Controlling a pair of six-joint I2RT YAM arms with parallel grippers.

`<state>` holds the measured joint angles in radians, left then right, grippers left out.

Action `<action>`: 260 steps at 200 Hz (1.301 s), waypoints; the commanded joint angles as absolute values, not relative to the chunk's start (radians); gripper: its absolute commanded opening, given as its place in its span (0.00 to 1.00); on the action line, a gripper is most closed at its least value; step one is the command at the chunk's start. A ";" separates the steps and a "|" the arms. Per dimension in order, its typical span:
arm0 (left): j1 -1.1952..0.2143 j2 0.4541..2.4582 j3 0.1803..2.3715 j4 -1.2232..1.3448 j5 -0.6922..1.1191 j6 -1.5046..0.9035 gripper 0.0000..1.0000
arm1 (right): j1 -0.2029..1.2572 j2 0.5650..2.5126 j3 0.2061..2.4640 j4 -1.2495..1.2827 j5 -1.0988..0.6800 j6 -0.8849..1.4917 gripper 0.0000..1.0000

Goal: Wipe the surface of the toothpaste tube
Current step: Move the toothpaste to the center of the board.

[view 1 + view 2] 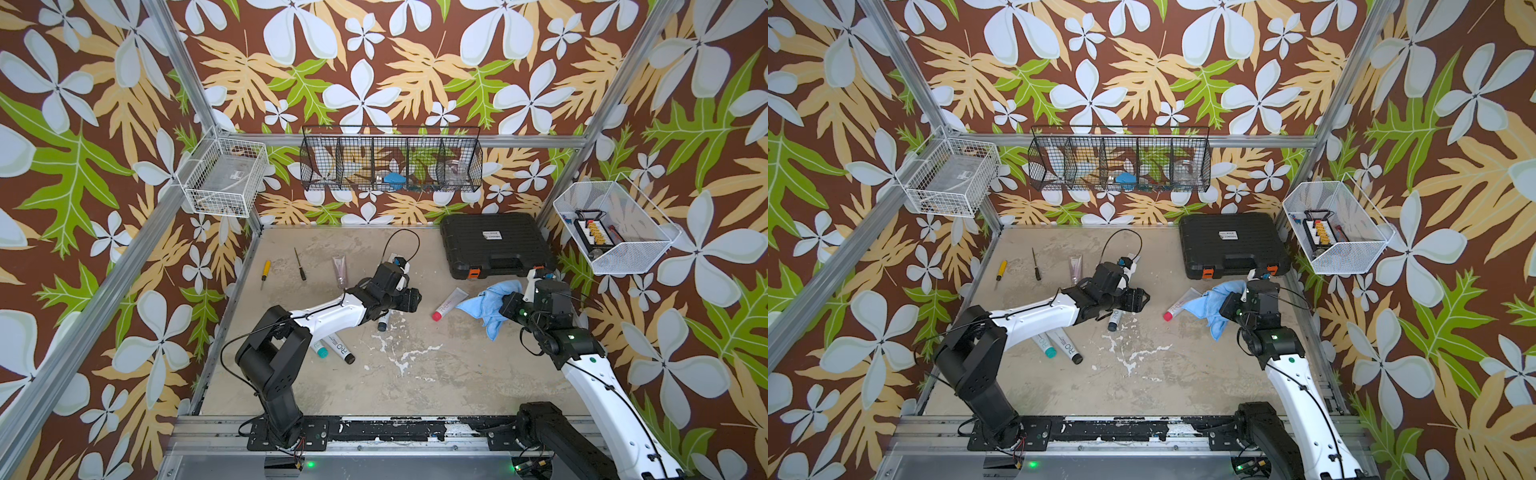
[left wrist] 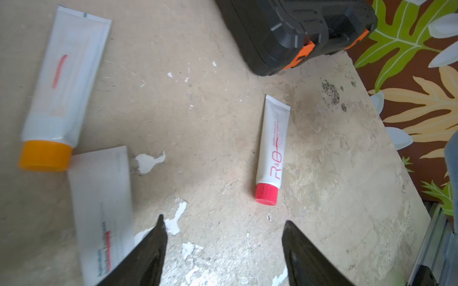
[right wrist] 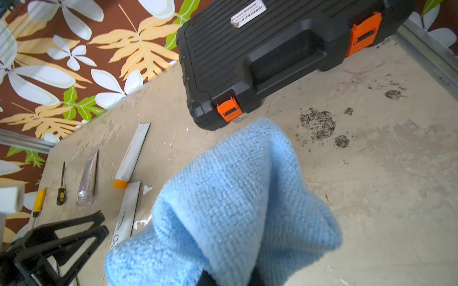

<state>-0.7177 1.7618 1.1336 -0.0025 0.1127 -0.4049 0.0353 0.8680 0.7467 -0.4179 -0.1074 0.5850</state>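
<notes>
A white toothpaste tube with a red cap lies flat on the table between my two arms. My left gripper hovers just left of it, open with only bare table between its fingers. To the tube's right, my right gripper is shut on a blue cloth. The cloth hangs bunched from the jaws and hides most of them. In the right wrist view it also hides the red-capped tube.
A black tool case stands behind the cloth. Other tubes lie near my left arm: an orange-capped one, a white one, two below the forearm. Two screwdrivers and a clear tube lie at the back left.
</notes>
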 commanded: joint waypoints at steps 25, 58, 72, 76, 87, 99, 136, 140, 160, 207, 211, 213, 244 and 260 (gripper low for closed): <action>-0.805 1.914 1.240 0.014 0.100 -0.340 0.73 | -0.100 0.885 0.767 -0.371 -0.222 0.580 0.00; -0.852 2.034 1.351 -0.030 0.024 -0.308 0.67 | -0.127 0.892 0.773 -0.358 -0.249 0.577 0.00; -0.858 2.070 1.384 -0.041 0.020 -0.305 0.65 | -0.127 0.887 0.764 -0.348 -0.255 0.582 0.00; -0.859 2.076 1.388 -0.041 0.017 -0.305 0.65 | -0.127 0.887 0.762 -0.347 -0.253 0.583 0.00; -0.863 2.090 1.397 -0.040 0.011 -0.302 0.64 | -0.126 0.889 0.759 -0.346 -0.253 0.583 0.00; -0.867 2.102 1.402 -0.041 0.004 -0.296 0.64 | -0.127 0.892 0.760 -0.346 -0.257 0.583 0.00; -0.880 2.102 1.376 -0.041 -0.004 -0.293 0.59 | -0.129 0.889 0.753 -0.339 -0.273 0.579 0.00; -0.884 2.100 1.372 -0.041 -0.002 -0.289 0.58 | -0.128 0.887 0.753 -0.339 -0.269 0.579 0.00; -0.897 2.082 1.341 -0.026 -0.012 -0.280 0.54 | -0.128 0.885 0.752 -0.339 -0.265 0.575 0.00; -0.900 2.074 1.327 -0.005 -0.036 -0.284 0.42 | -0.128 0.893 0.753 -0.331 -0.277 0.583 0.00; -0.899 2.074 1.325 -0.004 -0.037 -0.280 0.42 | -0.128 0.893 0.753 -0.330 -0.279 0.584 0.00; -0.899 2.074 1.326 -0.003 -0.037 -0.279 0.42 | -0.129 0.893 0.752 -0.329 -0.280 0.585 0.00; -0.899 2.080 1.331 0.001 -0.065 -0.257 0.50 | -0.128 0.897 0.740 -0.328 -0.285 0.585 0.00; -0.900 2.082 1.334 0.006 -0.063 -0.249 0.50 | -0.128 0.902 0.732 -0.328 -0.290 0.584 0.00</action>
<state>-0.9005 2.0834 1.3277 -0.0147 -0.0456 -0.2760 -0.1287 0.8963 0.7395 -0.3447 -0.2806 0.5835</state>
